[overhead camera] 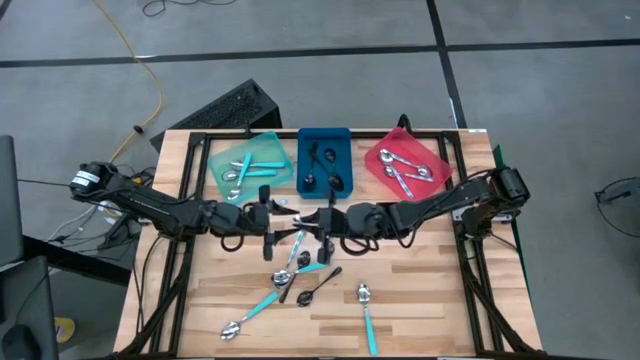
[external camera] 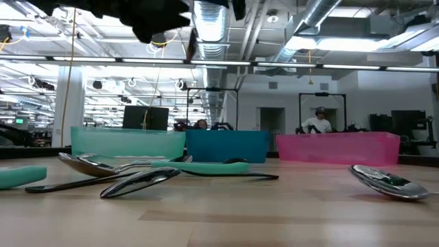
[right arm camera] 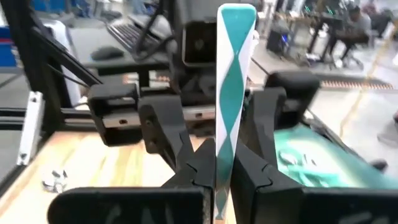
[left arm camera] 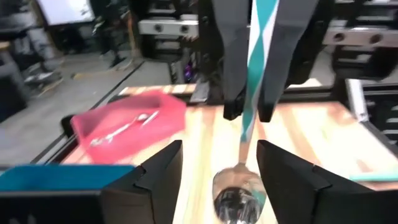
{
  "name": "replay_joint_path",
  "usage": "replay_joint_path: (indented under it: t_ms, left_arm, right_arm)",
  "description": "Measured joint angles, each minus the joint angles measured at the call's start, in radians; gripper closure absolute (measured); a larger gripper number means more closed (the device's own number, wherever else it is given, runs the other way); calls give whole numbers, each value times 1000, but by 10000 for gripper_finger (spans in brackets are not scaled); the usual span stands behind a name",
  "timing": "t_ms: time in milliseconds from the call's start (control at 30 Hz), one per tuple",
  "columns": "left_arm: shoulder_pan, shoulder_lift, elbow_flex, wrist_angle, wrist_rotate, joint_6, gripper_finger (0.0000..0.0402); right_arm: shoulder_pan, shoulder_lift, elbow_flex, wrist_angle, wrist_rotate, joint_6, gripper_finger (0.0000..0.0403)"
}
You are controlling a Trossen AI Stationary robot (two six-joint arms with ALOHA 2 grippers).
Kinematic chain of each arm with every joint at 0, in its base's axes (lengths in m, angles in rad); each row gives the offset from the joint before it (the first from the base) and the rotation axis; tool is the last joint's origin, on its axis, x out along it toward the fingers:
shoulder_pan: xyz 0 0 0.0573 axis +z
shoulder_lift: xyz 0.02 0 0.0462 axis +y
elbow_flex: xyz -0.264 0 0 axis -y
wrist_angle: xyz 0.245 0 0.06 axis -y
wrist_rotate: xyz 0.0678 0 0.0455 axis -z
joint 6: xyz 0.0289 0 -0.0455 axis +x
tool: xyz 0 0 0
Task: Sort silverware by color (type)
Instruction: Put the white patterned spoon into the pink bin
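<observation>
- The two arms meet over the middle of the wooden table (overhead camera: pixel 420 300), just in front of the three trays, and a teal-handled spoon (left arm camera: pixel 249 112) hangs between them.
- The right gripper (right arm camera: pixel 216 177) has its fingers closed on the teal handle of this spoon; the handle stands up straight between the two dark fingers.
- The left gripper (left arm camera: pixel 217 165) faces the right one. Its fingers stand open on either side of the spoon's silver bowl and do not press on it.
- In the high view the left gripper (overhead camera: pixel 272 232) and the right gripper (overhead camera: pixel 322 228) are close together above the loose spoons.
- Loose spoons lie on the near half of the table: one teal-handled spoon (overhead camera: pixel 252 312) at the near left, another teal-handled spoon (overhead camera: pixel 367 318) at the near right, a black spoon (overhead camera: pixel 318 286) between them, and a small heap (overhead camera: pixel 293 265) right under the grippers.
- The teal tray (overhead camera: pixel 250 168) at the far left holds teal-handled spoons.
- The blue tray (overhead camera: pixel 324 160) in the far middle holds black spoons.
- The red tray (overhead camera: pixel 405 165) at the far right holds spoons with white-and-teal patterned handles.
- In the low view a person (external camera: pixel 317 122) sits in the room well behind the table.
</observation>
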State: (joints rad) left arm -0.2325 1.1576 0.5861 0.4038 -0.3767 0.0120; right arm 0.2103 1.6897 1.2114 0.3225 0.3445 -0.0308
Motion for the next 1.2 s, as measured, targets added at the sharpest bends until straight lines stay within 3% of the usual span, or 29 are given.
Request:
replay_joint_path:
  t_ms: [367,600,767,1000,1200]
  left_arm:
    - [1,0,0,-96,-53,-70,202]
    - [1,0,0,-175,-110,-143,201]
    - [1,0,0,-189,-110,-172,201]
    - [1,0,0,-191,-110,-192,200]
    - [1,0,0,-213,-110,-218,200]
  right_arm:
    - [-25,-1,0,-135,66,126,359]
    - [-57,-2,0,-336,214,322,359]
    - [-92,-2,1,-444,307,356,359]
    - [-185,-2,1,-736,425,476,359]
    - [-285,-2,1,-1034,443,605,359]
